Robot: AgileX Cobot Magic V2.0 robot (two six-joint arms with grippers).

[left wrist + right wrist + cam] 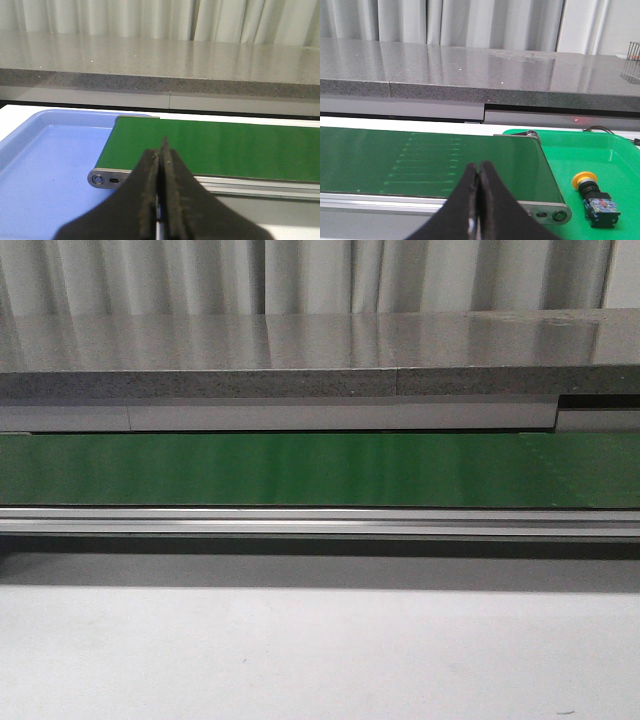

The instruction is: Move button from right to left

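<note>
Nearest in each wrist view sits that arm's own end effector, and both are pressed closed on nothing — the left end effector (161,150) hangs over the end of the green belt (210,150) beside a blue tray (45,165), while the right end effector (478,172) hangs over the belt's opposite end. Just past the right one, the button (594,194) lies on its side in a green tray (620,155), yellow cap toward the belt, untouched and apart from the fingers. Farther back, the belt runs bare across the front view, and behind it stretches a grey stone worktop (320,345) with pale curtains beyond. By my reading, nothing of the task is done yet — grasping, carrying leftward and releasing all remain.
</note>
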